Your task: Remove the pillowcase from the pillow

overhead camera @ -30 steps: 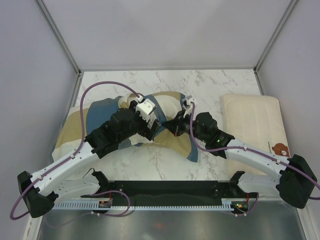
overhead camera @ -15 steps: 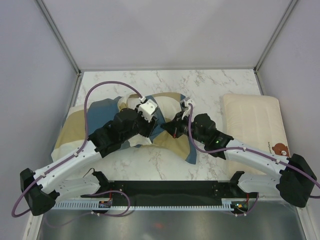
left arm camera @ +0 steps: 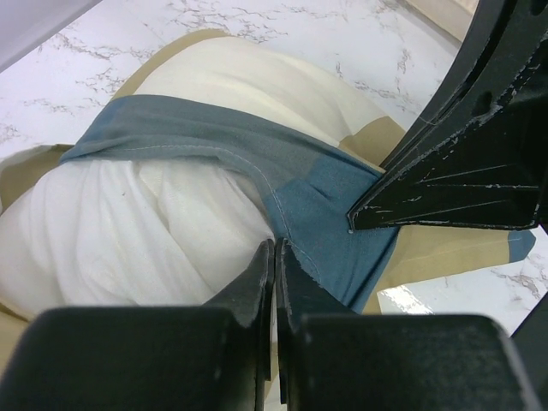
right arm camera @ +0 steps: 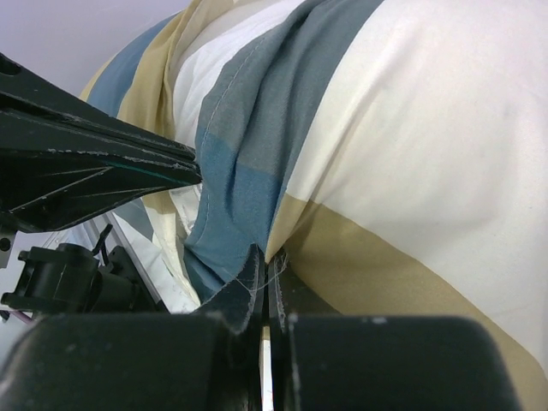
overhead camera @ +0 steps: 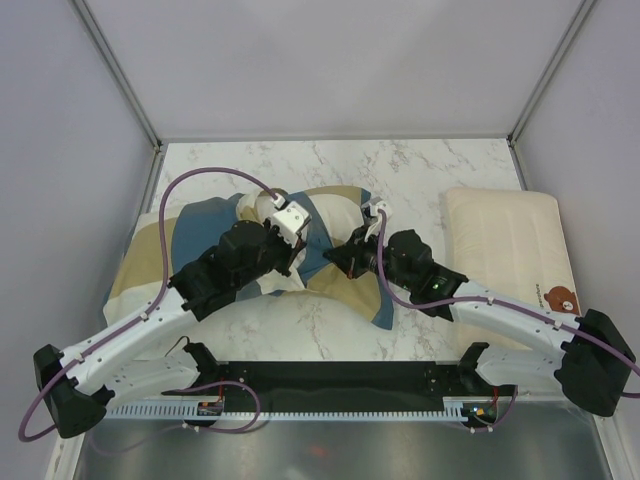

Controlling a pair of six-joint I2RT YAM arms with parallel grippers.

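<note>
The pillowcase [overhead camera: 200, 228], in steel blue, tan and cream blocks, lies bunched at centre left. In the left wrist view its blue hem [left arm camera: 334, 197] crosses the plump white pillow [left arm camera: 128, 231], which bulges out of the opening. My left gripper [left arm camera: 276, 247] [overhead camera: 294, 260] is shut right where hem and pillow meet, with white folds running into its tips. My right gripper [right arm camera: 267, 257] [overhead camera: 337, 262] is shut on a fold of the pillowcase [right arm camera: 248, 188], at the blue and tan boundary. The two grippers are only a few centimetres apart.
A flatter cream bear-print pillow [overhead camera: 510, 250] lies at the right side of the marble table [overhead camera: 430, 170]. Grey walls close in the left, back and right. The other arm's black fingers [left arm camera: 454, 171] [right arm camera: 86, 163] crowd each wrist view.
My left gripper has closed from wide open. The right arm has edged a little left, still shut on the pillowcase.
</note>
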